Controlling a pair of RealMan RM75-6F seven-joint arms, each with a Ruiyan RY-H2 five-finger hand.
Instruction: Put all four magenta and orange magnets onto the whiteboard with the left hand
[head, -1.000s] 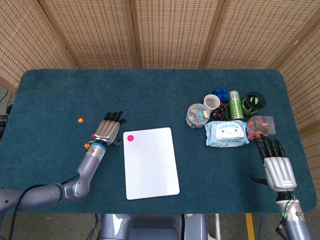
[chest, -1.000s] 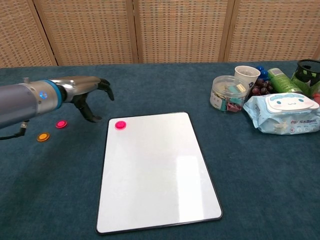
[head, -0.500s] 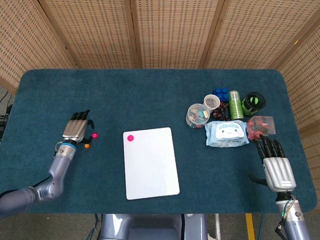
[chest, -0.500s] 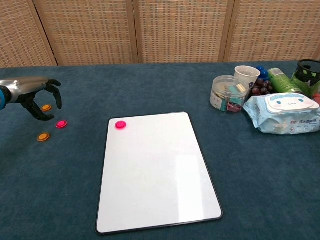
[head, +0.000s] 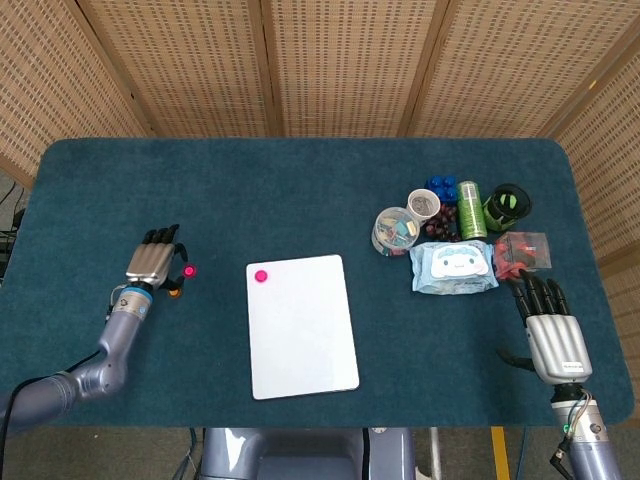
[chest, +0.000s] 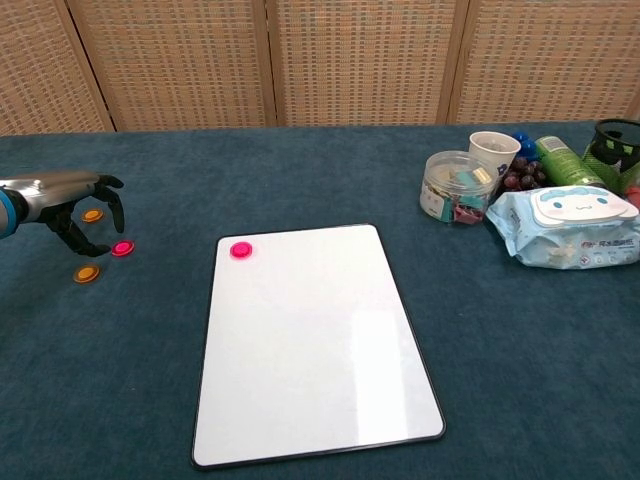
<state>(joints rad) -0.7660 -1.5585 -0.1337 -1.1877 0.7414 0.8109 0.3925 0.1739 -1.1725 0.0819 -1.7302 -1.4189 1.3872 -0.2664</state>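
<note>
White wipes pack (chest: 570, 229), cartoon face label.

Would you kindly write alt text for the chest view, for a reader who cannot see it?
The robot's left hand reaches in from the left edge over a magenta round magnet lying on the teal table cloth, with two orange round magnets nearby. Another magenta magnet sits on the white rectangular whiteboard's top left corner; assorted containers crowd the far right.

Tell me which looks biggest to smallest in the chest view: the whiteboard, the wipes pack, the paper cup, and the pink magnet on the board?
1. whiteboard, though it is nearest the camera
2. wipes pack
3. paper cup
4. pink magnet
</note>
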